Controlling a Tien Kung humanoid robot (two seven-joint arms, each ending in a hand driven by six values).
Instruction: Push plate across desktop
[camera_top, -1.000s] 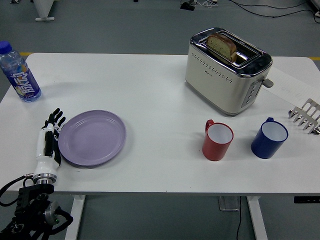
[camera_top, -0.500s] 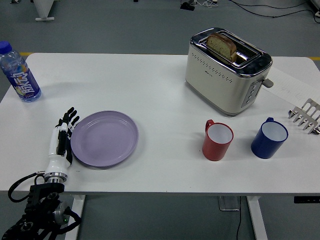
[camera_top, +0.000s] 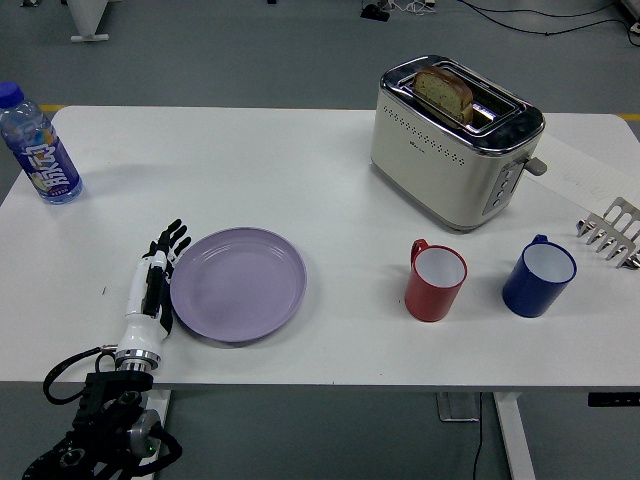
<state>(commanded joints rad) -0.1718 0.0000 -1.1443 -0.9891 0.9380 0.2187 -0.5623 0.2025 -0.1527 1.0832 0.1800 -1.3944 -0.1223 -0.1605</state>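
My left hand (camera_top: 152, 292) lies flat, fingers (camera_top: 170, 240) straight and holding nothing, edge against the lilac plate (camera_top: 238, 284) just right of them on the worktop (camera_top: 300, 170), so it slides toward the red mug (camera_top: 435, 280).

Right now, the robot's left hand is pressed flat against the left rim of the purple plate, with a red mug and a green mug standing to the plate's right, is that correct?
Not quite: the second mug is blue, not green. The head view shows the left hand flat against the left rim of the purple plate, with the red mug and the blue mug standing to the plate's right.
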